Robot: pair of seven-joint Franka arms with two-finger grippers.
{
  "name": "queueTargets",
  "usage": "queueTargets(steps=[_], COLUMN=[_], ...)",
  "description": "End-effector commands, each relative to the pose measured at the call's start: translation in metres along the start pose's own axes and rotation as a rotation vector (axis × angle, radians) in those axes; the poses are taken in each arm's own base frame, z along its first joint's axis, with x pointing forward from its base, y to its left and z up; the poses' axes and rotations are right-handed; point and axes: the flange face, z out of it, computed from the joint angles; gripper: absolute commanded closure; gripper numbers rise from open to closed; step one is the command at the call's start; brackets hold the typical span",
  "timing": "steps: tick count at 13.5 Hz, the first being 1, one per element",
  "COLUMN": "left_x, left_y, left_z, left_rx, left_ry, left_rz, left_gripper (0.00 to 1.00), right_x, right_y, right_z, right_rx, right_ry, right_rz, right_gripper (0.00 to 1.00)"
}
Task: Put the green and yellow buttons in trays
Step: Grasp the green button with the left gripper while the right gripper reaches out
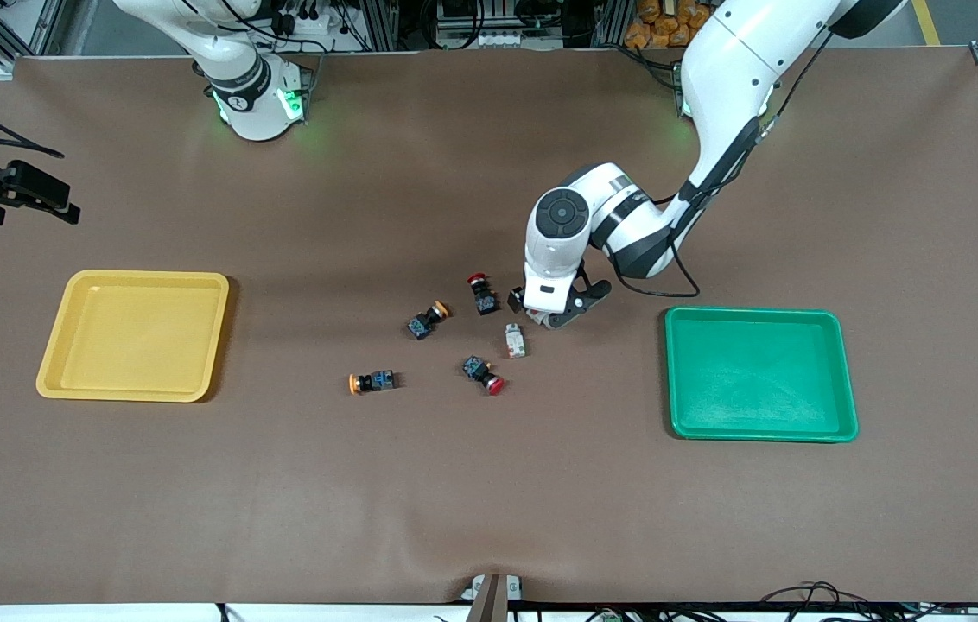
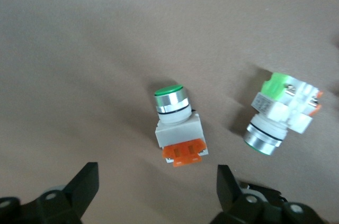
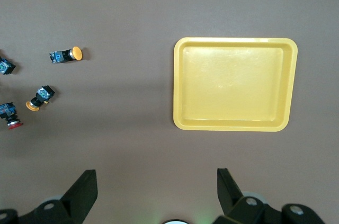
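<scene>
My left gripper (image 1: pixel 551 314) (image 2: pixel 158 192) is open and low over the table's middle, beside two green-capped buttons with white bodies. One (image 2: pixel 177 126) has an orange base and lies just off my open fingertips (image 2: pixel 85 187). The other (image 2: pixel 280 115) (image 1: pixel 516 340) lies beside it. Two yellow-capped buttons (image 1: pixel 428 320) (image 1: pixel 371 382) lie toward the right arm's end; both show in the right wrist view (image 3: pixel 39 98) (image 3: pixel 66 54). The green tray (image 1: pixel 757 380) and the yellow tray (image 1: pixel 135 333) (image 3: pixel 235 83) hold nothing. My right gripper (image 3: pixel 156 192) is open and empty, high above the table near its base.
Two red-capped black switches (image 1: pixel 481 294) (image 1: pixel 484 374) lie among the buttons. A black device (image 1: pixel 14 194) juts over the table edge at the right arm's end. The right arm's base (image 1: pixel 251 95) stands at the table's edge, farthest from the front camera.
</scene>
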Motion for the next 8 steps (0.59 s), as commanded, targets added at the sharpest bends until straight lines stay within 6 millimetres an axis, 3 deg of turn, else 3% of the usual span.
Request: queueTargets(steps=[1,3,5,8], left_x=[0.001,0.002,0.004,0.007], left_y=[0.004,0.005,0.006,0.007], left_z=[0.008,0.013,0.019,0.021], left_rx=[-0.005,-0.018,-0.036,-0.055], left_ry=[0.016,0.009,0.001,0.003], left_rz=[-0.035,-0.070,-0.098,-0.128], left_gripper=[0.07,0.10,0.10,0.12], right_x=[-0.001,-0.001,0.015,0.017], right_y=[0.001,-0.005,-0.026,-0.058], right_z=[-0.002,-0.002,0.023,0.036], right_rx=[0.001,0.001,-0.001,-0.012], right_ry=[-0.001,-0.001,-0.047,-0.082], right_rz=[-0.001,-0.015,-0.062,-0.122], right_gripper=[0.00,0.00,0.00,0.00])
